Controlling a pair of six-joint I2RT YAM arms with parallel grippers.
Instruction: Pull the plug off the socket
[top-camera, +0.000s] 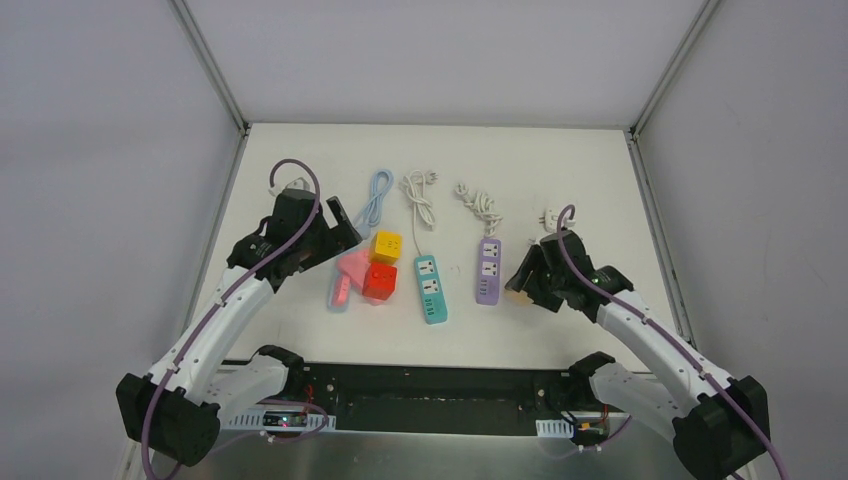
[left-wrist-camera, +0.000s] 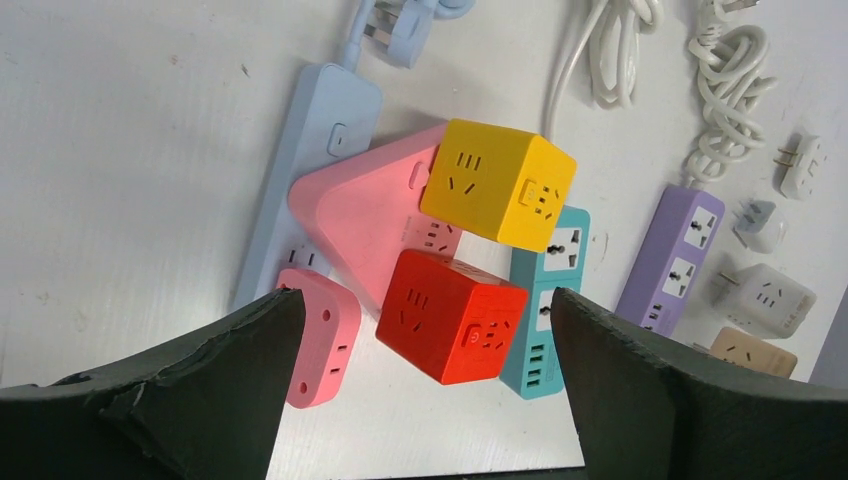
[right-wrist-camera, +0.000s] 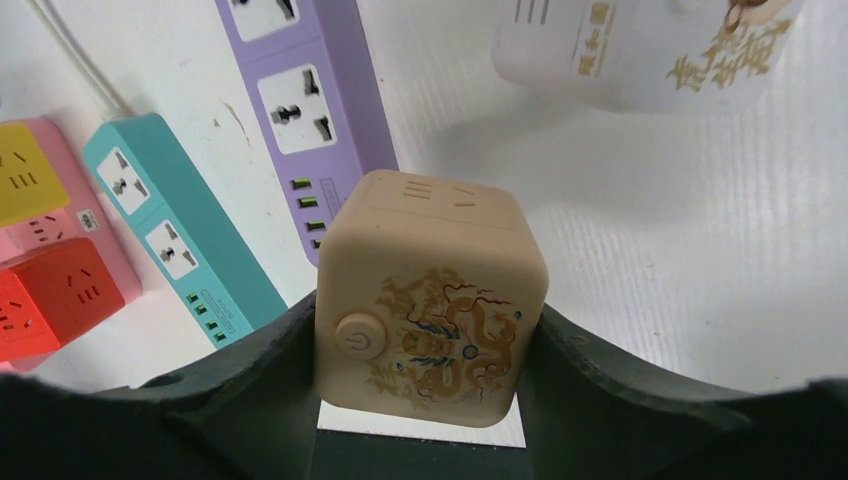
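Right wrist view: a tan cube adapter (right-wrist-camera: 440, 260), printed with a gold dragon and a power button, is seen clamped on two opposite faces between the fingers of the right gripper (right-wrist-camera: 425, 350). This grip is judged to let it be pushed straight into whatever receives its pins. Its underside is hidden, but the cube is held up clear of the table, so the pins are free. The cube is held at the right of the table (top-camera: 560, 170), just beside the USB end of a purple power strip (right-wrist-camera: 300, 110), with a white cube adapter (right-wrist-camera: 640, 50) lying near beyond it. The right arm is reached inward from its base, with the wrist tipped down over the cube. Further left, a teal power strip (right-wrist-camera: 180, 235) is laid alongside the purple one, and a red cube socket (left-wrist-camera: 470, 300) and a yellow cube socket (left-wrist-camera: 500, 180) are piled against a pink power strip (left-wrist-camera: 365, 215). Above that pile the left gripper (left-wrist-camera: 422, 330) is held with its jaws spread wide and nothing between them, a stance judged to suit a fresh approach. The left arm is stretched forward and inward, its wrist pitched steeply down.
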